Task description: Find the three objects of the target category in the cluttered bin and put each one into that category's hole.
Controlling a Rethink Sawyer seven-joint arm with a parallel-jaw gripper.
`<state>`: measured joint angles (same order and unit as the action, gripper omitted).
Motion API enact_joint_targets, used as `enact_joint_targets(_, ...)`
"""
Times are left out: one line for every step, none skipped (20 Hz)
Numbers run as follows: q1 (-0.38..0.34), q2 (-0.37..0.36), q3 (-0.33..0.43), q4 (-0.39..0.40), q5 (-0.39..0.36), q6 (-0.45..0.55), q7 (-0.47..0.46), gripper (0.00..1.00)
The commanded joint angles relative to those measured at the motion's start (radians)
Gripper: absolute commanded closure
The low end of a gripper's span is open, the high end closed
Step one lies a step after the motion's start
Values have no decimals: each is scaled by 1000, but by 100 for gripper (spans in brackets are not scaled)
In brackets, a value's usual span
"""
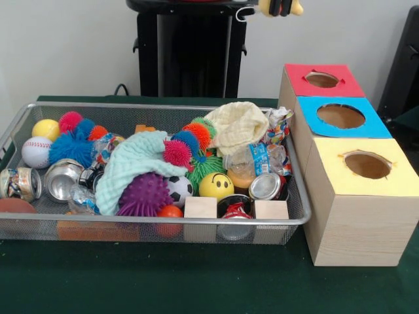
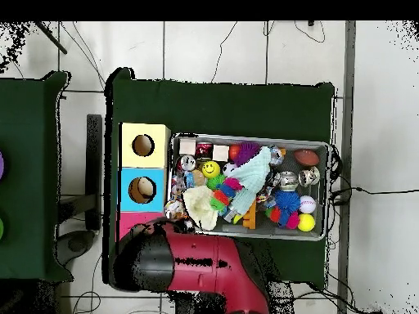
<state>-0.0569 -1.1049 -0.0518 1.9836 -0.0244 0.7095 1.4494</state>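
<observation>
Your claw (image 1: 281, 7) is barely in the shot, just a yellowish-and-black bit poking in at the top edge of the front view, so I honestly can't tell how it's set or whether it's carrying anything. From above, the red arm (image 2: 209, 274) sits folded back at the table edge, covering most of the red box (image 2: 131, 225). The task doesn't say which category you're after, so I'm guessing here. If it's balls, the smiley ball (image 1: 215, 185) sits near the front of the bin (image 1: 163, 108), just behind a wood block (image 1: 200, 207), and looks soft and squishy, so take it across the middle and expect some give. The soccer ball (image 1: 178, 189) beside it is half tucked under the teal cloth (image 1: 134, 167). The baseball (image 1: 36, 152) and yellow ball (image 1: 46, 129) at the far left end are out in the open, round and probably prone to rolling. The crushed cans, like the can (image 1: 265, 186) by the bottle (image 1: 255, 161), would be light, stiff and slick. Hard to say what's buried under the teal cloth and the cream cloth (image 1: 237, 125). Something pale seems to sit inside the blue box (image 2: 142, 188) hole, seen from above; the yellow box (image 1: 363, 170) hole just looks dark.
</observation>
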Motion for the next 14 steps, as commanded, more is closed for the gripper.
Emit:
enact_joint_targets(20,30,-20,157,64,-101,301,100)
enact_joint_targets(26,35,-21,165,72,-118,307,100)
enact_joint_targets(31,41,-21,171,80,-132,312,100)
enact_joint_targets(42,49,-24,176,85,-150,323,100)
enact_joint_targets(50,55,-25,180,93,-163,332,100)
enact_joint_targets(63,60,-30,181,96,-176,346,100)
enact_joint_targets(75,67,-37,177,98,-183,357,100)
enact_joint_targets(87,73,-44,172,100,-190,368,100)
enact_joint_targets(98,83,-51,163,99,-196,378,100)
enact_joint_targets(109,95,-57,152,99,-204,389,100)
enact_joint_targets(118,110,-61,142,101,-214,399,100)
enact_joint_targets(127,125,-66,133,103,-225,408,100)
enact_joint_targets(136,140,-71,124,105,-235,418,100)
enact_joint_targets(144,153,-75,114,107,-245,427,100)
